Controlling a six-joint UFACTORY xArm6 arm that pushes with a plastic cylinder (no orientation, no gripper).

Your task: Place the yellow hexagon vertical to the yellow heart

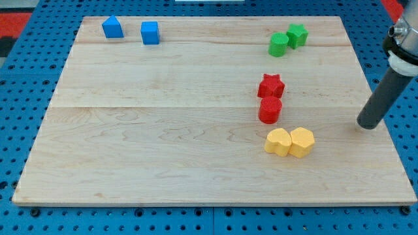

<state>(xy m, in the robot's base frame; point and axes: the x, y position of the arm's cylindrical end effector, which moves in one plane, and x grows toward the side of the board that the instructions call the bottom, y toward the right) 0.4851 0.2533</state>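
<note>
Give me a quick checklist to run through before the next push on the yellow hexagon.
1. My tip in view, at the view's right: ok.
2. Yellow hexagon found, touching the yellow heart on its right: ok.
3. Path from tip to hexagon free of blocks: ok.
4. Hexagon already vertical to the heart: not ok, they sit side by side.
5. Red cylinder above the heart crowds that spot: not ok.

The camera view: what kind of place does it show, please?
Probably a robotics lab bench: a wooden board lies on a blue perforated base, with small coloured blocks and my tip at the view's right.
</note>
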